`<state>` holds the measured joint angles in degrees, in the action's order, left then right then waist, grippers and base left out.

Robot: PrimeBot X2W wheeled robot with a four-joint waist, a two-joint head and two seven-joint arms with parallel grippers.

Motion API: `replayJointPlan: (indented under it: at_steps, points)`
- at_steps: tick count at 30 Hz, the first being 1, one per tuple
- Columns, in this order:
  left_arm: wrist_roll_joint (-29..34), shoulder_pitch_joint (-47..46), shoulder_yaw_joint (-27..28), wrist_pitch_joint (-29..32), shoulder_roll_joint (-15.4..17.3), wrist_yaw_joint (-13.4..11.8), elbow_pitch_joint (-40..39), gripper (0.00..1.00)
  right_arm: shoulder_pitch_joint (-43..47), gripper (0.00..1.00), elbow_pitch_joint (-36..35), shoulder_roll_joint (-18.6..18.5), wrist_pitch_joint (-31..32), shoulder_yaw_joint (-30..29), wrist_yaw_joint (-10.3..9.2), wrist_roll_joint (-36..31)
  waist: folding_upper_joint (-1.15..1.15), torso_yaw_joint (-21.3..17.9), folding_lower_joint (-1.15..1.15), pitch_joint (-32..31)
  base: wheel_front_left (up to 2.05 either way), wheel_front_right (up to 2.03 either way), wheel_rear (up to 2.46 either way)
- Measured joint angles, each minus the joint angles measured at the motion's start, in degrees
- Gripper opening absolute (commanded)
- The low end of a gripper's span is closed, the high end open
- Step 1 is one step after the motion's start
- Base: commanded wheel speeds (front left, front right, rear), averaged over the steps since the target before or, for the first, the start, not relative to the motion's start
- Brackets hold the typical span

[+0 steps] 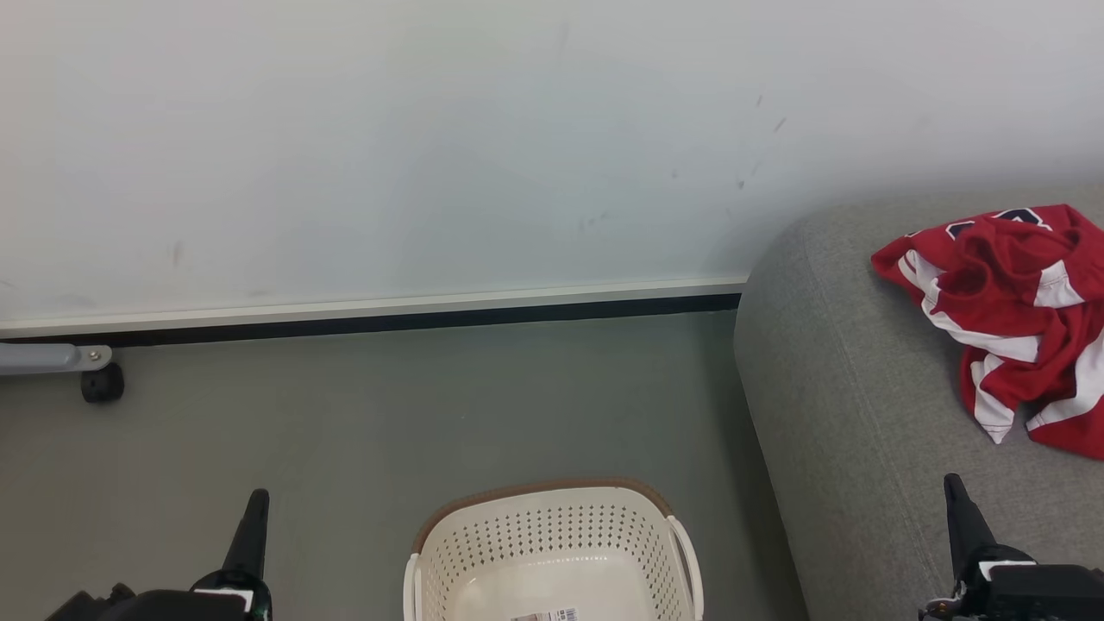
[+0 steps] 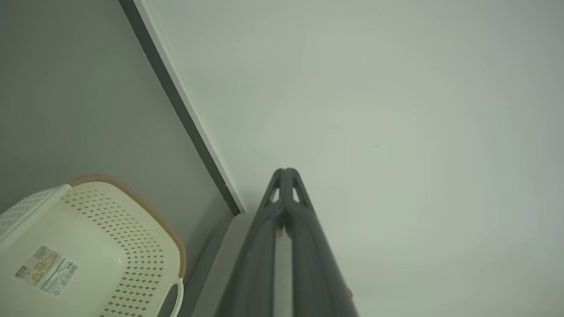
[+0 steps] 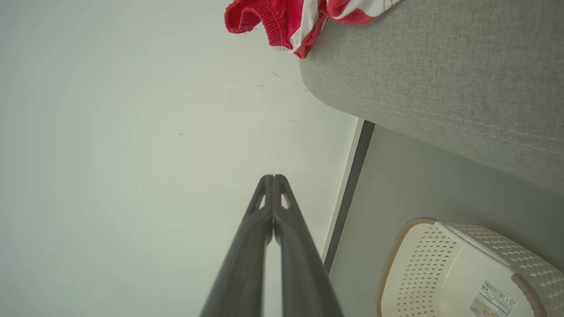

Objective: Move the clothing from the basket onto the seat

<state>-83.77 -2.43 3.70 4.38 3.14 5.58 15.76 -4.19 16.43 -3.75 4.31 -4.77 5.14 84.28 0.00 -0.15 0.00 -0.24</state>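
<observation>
clothing (image 1: 1009,310): crumpled red heap with white stripes, lying on the sofa (image 1: 845,388)
hard to read: dark letters at the heap's top, folded over; its right side is cut off by the picture edge
basket (image 1: 552,528): on the floor beside the sofa, near half cut off, label on its bottom
left gripper (image 1: 258,500): fingers pressed together
right gripper (image 1: 952,483): fingers pressed together
</observation>
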Motion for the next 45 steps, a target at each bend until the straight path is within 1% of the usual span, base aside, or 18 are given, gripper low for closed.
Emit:
replayJointPlan:
  at_steps: [10,12,45]
  points:
    - [-6.9,-1.8,1.4,2.0,-0.6,1.1,1.0,0.00,-0.7,0.00,0.6,1.1,1.9,-2.7,1.54,6.8,0.00,0.1,0.00,0.3,0.00,0.00,0.00]
    - [-7.7,-2.1,1.5,2.1,-0.6,1.4,1.0,0.00,-1.0,0.00,0.7,1.1,2.2,-2.8,1.77,7.1,0.00,0.2,0.00,0.3,0.00,0.00,0.00]
    - [-7.9,-2.1,1.5,2.1,-0.7,1.5,1.1,0.00,-1.1,0.00,0.7,1.2,2.2,-2.8,1.77,7.1,0.00,0.2,0.00,0.3,0.00,0.00,0.00]
